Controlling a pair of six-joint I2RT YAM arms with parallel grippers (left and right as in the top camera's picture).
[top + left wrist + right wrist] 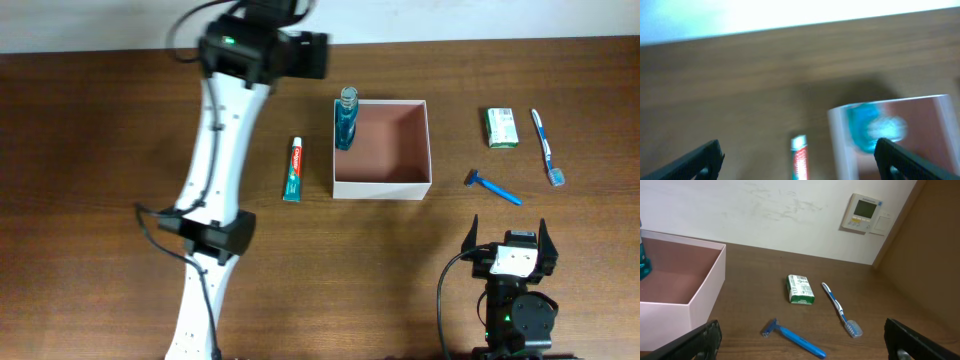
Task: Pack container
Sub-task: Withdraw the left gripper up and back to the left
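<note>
Blue bottle (345,118) is standing in the container's (380,188) far-left corner; container sitting centrally on the bench (90,120). Both left claw (797,146) and right claw (507,232) are gaping, empty. Risk: left claw clipping the bottle, toppling it.

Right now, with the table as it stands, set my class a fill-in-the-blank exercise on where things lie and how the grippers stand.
1. The only thing inside the container is a blue ____, upright in a corner.
2. The toothpaste tube lies outside the container, on the ____ arm's side.
3. The razor, packet and toothbrush lie on the ____ arm's side.
4. The left gripper and right gripper both stand ____.

Missing words: bottle; left; right; open.
</note>
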